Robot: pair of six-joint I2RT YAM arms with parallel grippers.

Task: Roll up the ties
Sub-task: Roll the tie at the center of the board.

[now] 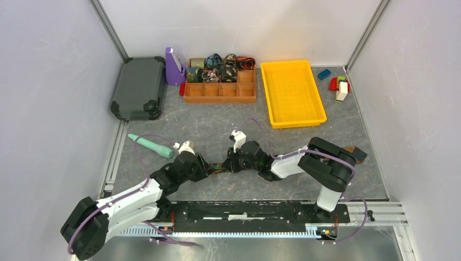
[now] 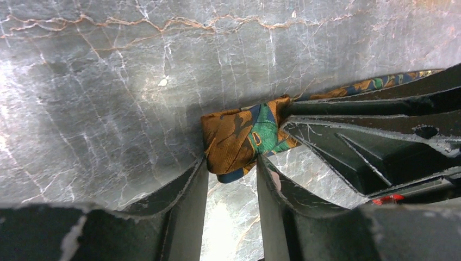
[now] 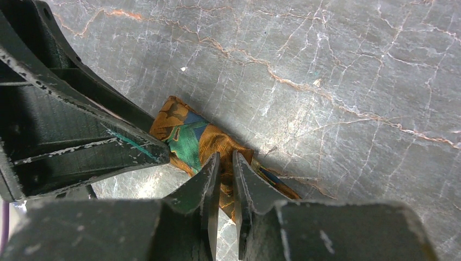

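One tie, orange-brown with green and blue patches, lies on the grey marbled table between my two grippers. It is partly rolled into a small coil, and a flat strip runs off to the upper right in the left wrist view. My left gripper has its fingertips pressed against the coil's near edge. My right gripper is almost closed, with the tie's fabric pinched between its jaws next to the coil. Several rolled ties sit in the box at the back.
A brown compartment box stands at the back centre, with a yellow tray to its right. At the back left are a grey case and a purple holder. A teal stick lies at the left. Toy blocks lie at the back right.
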